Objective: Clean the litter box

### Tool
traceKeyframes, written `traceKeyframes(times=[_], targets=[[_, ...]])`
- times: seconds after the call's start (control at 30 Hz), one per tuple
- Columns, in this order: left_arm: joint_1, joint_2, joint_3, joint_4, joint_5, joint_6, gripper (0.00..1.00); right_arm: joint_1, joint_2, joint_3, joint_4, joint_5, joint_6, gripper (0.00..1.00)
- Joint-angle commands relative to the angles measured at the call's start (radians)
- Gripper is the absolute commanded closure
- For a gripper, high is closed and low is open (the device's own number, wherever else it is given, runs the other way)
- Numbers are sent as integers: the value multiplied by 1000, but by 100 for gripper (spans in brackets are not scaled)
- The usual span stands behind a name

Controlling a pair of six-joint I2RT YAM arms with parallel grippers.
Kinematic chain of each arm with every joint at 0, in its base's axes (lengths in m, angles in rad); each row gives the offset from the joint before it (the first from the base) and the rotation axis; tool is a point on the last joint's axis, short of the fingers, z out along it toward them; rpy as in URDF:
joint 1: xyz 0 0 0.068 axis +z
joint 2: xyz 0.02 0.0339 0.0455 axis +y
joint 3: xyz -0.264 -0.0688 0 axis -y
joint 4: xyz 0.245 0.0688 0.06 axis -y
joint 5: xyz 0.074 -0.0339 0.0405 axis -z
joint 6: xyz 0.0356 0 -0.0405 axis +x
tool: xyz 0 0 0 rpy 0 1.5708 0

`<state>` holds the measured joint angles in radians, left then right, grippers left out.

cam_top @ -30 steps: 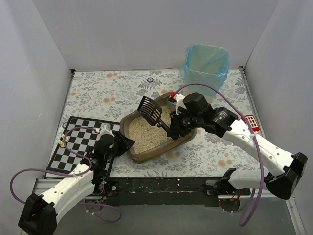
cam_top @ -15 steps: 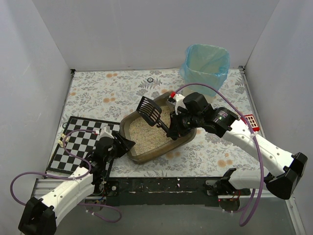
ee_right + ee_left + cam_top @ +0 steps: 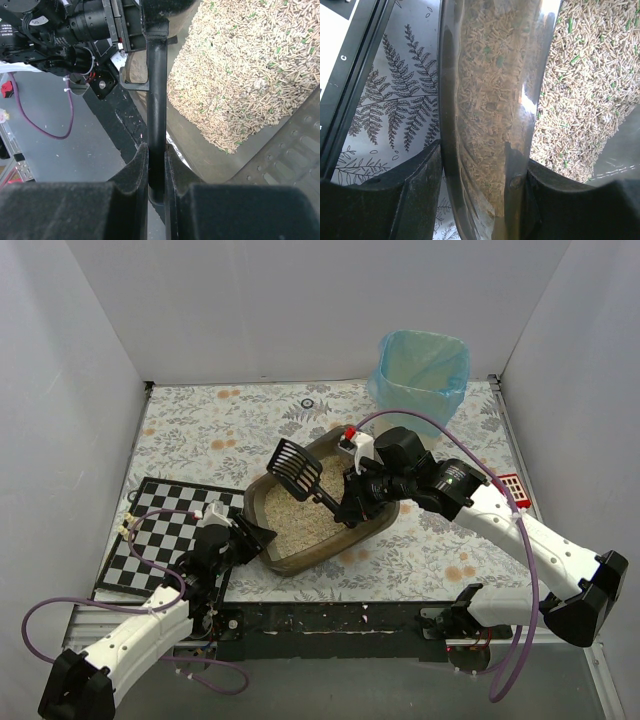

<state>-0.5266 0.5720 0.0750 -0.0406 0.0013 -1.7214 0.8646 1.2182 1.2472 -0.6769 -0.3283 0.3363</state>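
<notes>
The litter box [image 3: 330, 550] sits mid-table on the floral mat [image 3: 250, 420], next to the checkerboard [image 3: 160, 530]. The left gripper [image 3: 258, 537] is clamped onto its near-left rim. The right gripper [image 3: 350, 510] is squeezed tight on the handle of the black scoop [image 3: 297, 465], scoop head up over the litter [image 3: 295, 520].

I see a dark brown translucent litter box [image 3: 335, 542] with beige litter [image 3: 295, 520], a black scoop [image 3: 297, 462], a black-and-white chequered board [image 3: 150, 545], a grey fern-print tablecloth [image 3: 230, 425] spotted orange, and a blue-bagged bin [image 3: 424, 365].
</notes>
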Motion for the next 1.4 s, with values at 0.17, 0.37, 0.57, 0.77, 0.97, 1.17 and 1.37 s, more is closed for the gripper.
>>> traceKeyframes(times=[0.17, 0.37, 0.57, 0.77, 0.97, 1.17, 1.37], targets=[[-13, 29, -49, 65, 57, 3, 100, 5, -5, 11, 51, -41, -19, 99], [-13, 34, -90, 113, 68, -23, 100, 4, -8, -12, 60, -48, -17, 99], [-15, 17, -78, 87, 54, -13, 100, 4, -2, -22, 76, -54, -16, 99], [-13, 9, -28, 45, 40, -10, 100, 4, -13, 10, 15, 13, -13, 99], [-13, 115, 191, -206, -43, 58, 100, 5, 44, 89, -190, 285, -3, 99], [-21, 354, 422, -355, -70, 120, 100, 5, 46, 6, -139, 271, 6, 99], [-24, 402, 482, -401, -89, 141, 91, 4, 60, 35, -204, 363, 0, 99]])
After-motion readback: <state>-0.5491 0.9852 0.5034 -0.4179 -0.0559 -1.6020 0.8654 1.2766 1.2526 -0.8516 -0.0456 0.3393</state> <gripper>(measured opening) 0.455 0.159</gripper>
